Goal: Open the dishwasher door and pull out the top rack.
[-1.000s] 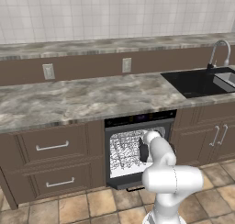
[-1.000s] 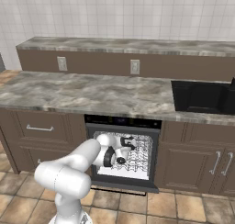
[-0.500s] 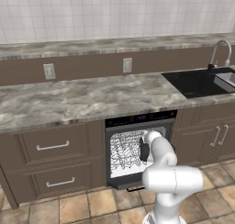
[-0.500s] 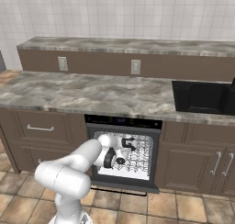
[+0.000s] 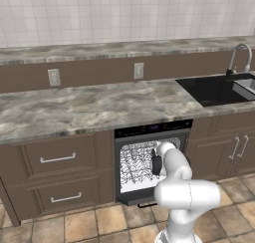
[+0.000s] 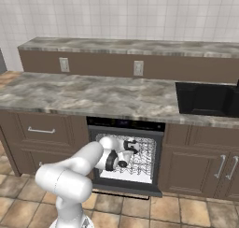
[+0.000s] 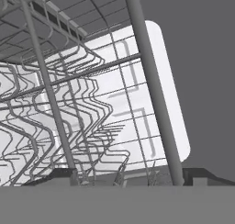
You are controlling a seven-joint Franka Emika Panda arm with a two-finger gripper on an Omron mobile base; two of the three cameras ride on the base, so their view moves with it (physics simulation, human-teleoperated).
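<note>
under the marbled countertop (image 5: 74, 110), between the brown drawer fronts (image 5: 57, 158) and the sink cabinet doors (image 5: 236, 147), the dishwasher stands open: its dark door (image 5: 137, 197) is folded down flat toward the tiled floor (image 6: 186, 213), only its front edge showing in the left base view. the black control strip (image 6: 126, 124) above the cavity carries a few tiny marks, too small to read; no other writing or brand can be made out. the top rack (image 6: 142, 152), a pale wire basket with rows of thin tines, sits inside the cavity. the gripper (image 6: 132, 146) reaches into the opening at the rack's front. in the hand view two thick rack wires run upward just above the two dark fingertips (image 7: 62, 175), one near each tip, and the fingers stand wide apart; whether they touch or hold any wire i cannot tell. a black sink (image 5: 216, 87) with a curved faucet (image 5: 239, 58) lies off to the right.
</note>
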